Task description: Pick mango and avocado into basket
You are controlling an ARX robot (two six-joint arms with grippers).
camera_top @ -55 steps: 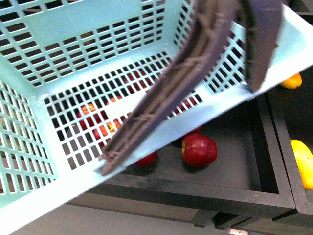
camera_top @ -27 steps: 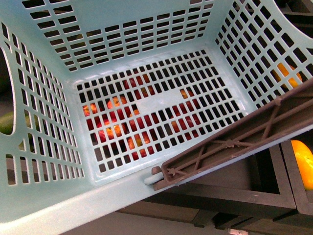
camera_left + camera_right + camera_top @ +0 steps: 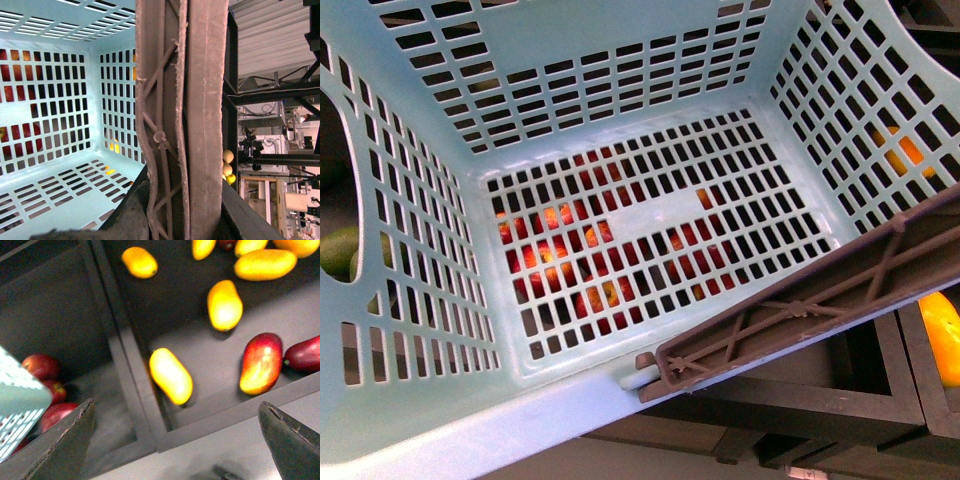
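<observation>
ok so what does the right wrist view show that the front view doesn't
Only the right wrist view: the open right gripper over a dark bin of yellow mangoes. Only the front view: the basket's empty slotted inside and its brown handle along the near rim. Both: the basket, a yellow mango, red fruit by it.

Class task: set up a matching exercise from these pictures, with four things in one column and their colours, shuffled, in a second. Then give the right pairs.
Things:
1. basket
2. basket handle
3. mango beside the bin divider
4. apple

Colours:
a. bright yellow
b. light teal
c. dark red
d. brown-grey

Pairs: 1-b, 2-d, 3-a, 4-c
</observation>
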